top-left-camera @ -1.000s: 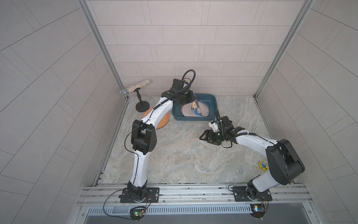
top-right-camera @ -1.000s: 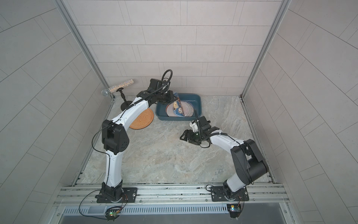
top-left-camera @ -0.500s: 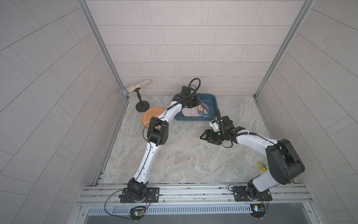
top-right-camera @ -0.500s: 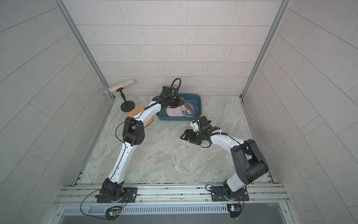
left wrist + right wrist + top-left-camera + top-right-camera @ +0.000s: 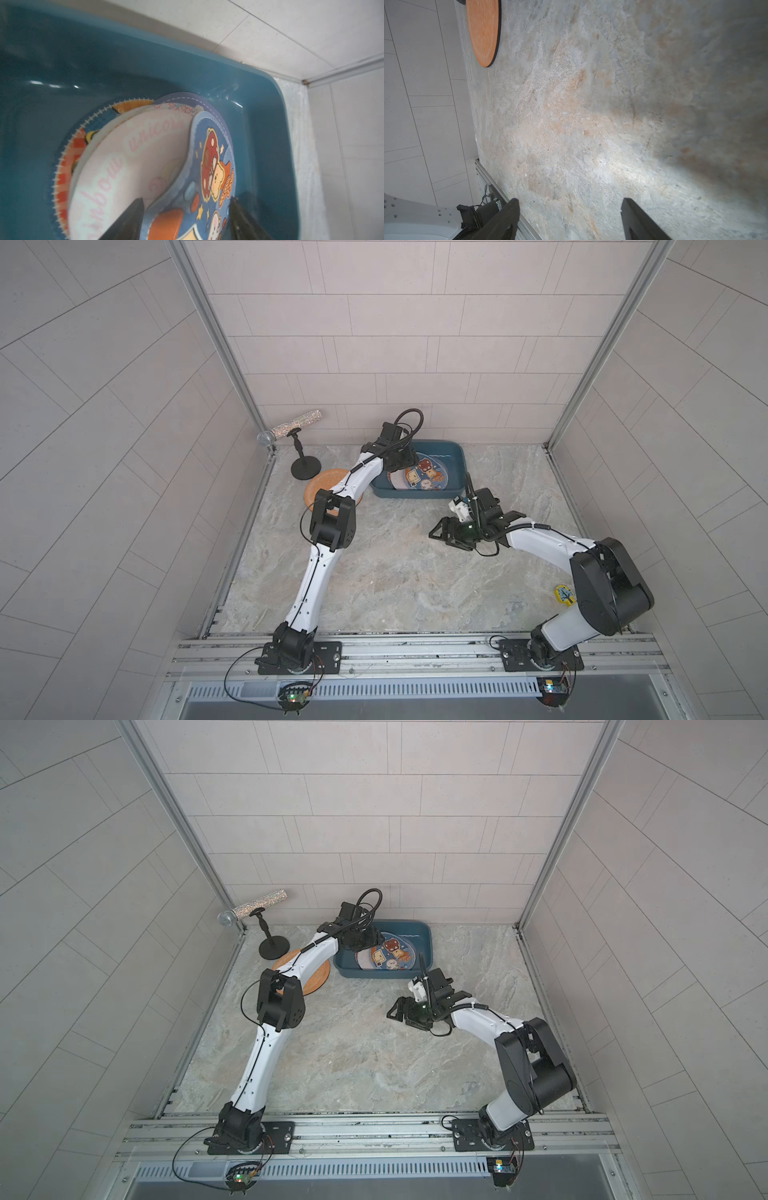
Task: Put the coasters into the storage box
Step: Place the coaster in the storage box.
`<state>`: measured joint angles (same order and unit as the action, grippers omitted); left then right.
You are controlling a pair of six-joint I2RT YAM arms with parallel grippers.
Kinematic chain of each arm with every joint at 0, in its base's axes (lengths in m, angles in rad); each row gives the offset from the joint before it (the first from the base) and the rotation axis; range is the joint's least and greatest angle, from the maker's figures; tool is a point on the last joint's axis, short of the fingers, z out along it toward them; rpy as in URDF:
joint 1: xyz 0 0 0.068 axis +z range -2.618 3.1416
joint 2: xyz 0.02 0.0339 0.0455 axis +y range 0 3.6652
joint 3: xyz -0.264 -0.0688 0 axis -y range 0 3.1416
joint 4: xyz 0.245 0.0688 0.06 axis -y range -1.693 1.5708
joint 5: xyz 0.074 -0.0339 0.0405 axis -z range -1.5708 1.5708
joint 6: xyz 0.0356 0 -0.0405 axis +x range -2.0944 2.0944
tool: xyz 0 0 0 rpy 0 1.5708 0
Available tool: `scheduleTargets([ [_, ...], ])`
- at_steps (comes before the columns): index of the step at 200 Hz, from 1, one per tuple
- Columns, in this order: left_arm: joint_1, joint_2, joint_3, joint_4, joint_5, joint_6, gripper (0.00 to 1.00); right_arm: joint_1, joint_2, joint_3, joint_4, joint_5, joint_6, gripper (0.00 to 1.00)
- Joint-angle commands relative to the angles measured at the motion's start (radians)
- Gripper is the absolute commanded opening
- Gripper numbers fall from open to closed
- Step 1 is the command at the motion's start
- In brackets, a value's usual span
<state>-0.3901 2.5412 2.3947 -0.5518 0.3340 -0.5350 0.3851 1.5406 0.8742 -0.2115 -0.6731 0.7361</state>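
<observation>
At the far left a glittery microphone [image 5: 291, 429] is sitting on its stand, whose black round base [image 5: 306, 469] is resting on the tabletop [image 5: 395, 572]. Just beside that base the orange coaster [image 5: 319, 485] is lying flat, partly under the left arm in both top views. Whether it is touching the base I cannot tell. It is looking thin, light and probably limp, with a textured face and a dark edge. I am therefore judging that a hand will be needing to pinch it at the free rim facing the open tabletop, working one finger under the edge, since a flat mat is offering nothing to grab from above.

Next, the left hand [image 5: 186, 200] is hovering low over the storage box [image 5: 415, 493], its fingers standing apart and clamping nothing. Between and below them the blue cartoon coaster [image 5: 207, 166] is lying in the box with one edge curling up, which is showing how soft these mats are. It is overlapping a pink coaster [image 5: 124, 166] lettered "rainbow unicorn", with more printed coasters beneath.

Further right, the right hand [image 5: 570, 200] is hanging over bare tabletop, fingers apart and holding nothing. A small yellow sticker [image 5: 564, 594] is lying near the right arm's base.
</observation>
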Motion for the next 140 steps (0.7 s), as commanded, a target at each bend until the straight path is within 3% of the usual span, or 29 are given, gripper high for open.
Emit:
scheduleTargets([
  [1, 0.004, -0.103, -0.024, -0.03, -0.057, 0.046, 0.81, -0.002, -0.033, -0.02, 0.004, 0.0, 0.009, 0.8],
  [42, 0.007, -0.217, -0.121, -0.008, -0.1, 0.091, 0.99, -0.002, -0.031, -0.017, 0.005, -0.002, 0.008, 0.8],
  [93, 0.037, -0.363, -0.274, -0.027, -0.21, 0.174, 1.0, -0.002, -0.051, -0.02, 0.001, 0.0, 0.006, 0.8],
  [140, 0.152, -0.429, -0.419, -0.019, -0.261, 0.195, 0.98, -0.003, -0.05, -0.012, 0.0, -0.003, 0.003, 0.8],
])
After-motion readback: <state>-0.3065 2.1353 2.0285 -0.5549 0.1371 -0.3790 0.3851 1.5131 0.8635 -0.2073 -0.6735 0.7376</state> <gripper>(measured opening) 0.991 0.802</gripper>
